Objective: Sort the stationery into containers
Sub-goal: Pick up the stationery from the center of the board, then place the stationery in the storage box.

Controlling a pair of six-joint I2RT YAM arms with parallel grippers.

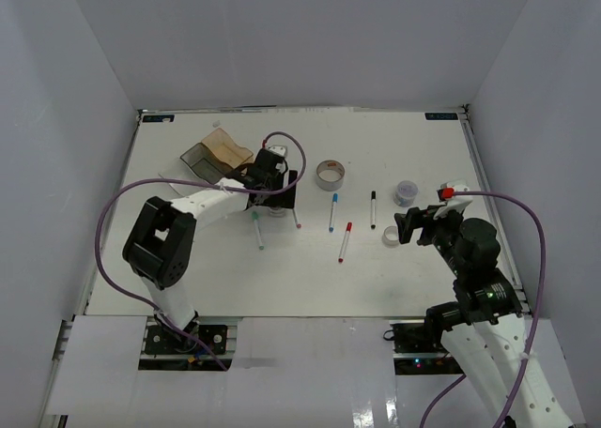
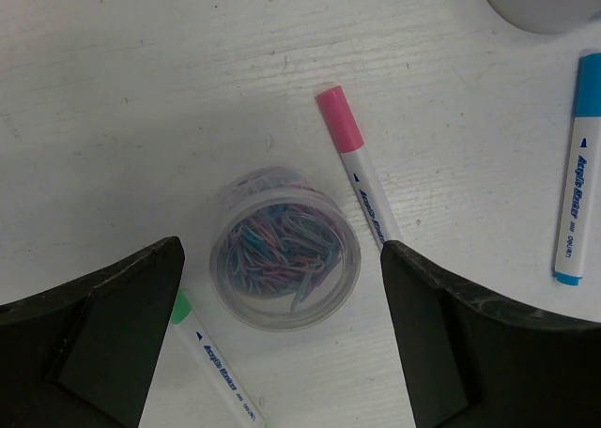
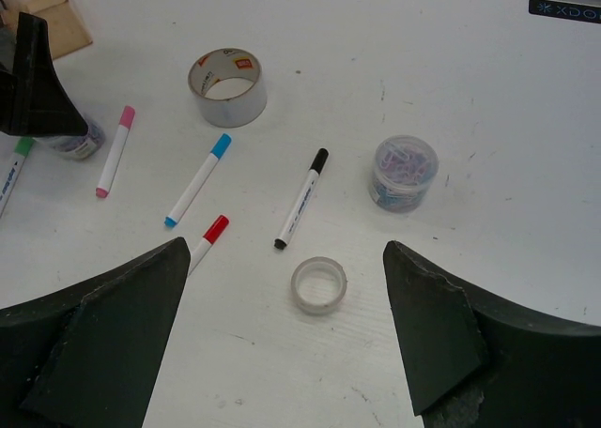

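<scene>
My left gripper (image 1: 272, 203) is open, its jaws wide on either side of a round tub of coloured paper clips (image 2: 285, 260), above it. A pink-capped marker (image 2: 357, 160) lies to the tub's right, a green-capped marker (image 2: 211, 353) at its lower left. My right gripper (image 3: 286, 248) is open and empty over the small clear tape roll (image 3: 318, 284). Near it lie the black (image 3: 301, 199), red (image 3: 208, 238) and blue (image 3: 197, 180) markers, the silvery tape ring (image 3: 227, 86) and a second tub (image 3: 404, 172). The amber and clear containers (image 1: 221, 156) stand behind the left gripper.
White walls enclose the table (image 1: 413, 278) on three sides. A purple cable (image 1: 122, 203) loops over the left arm, another (image 1: 526, 221) beside the right arm. The right gripper (image 1: 413, 226) is near the table's right edge.
</scene>
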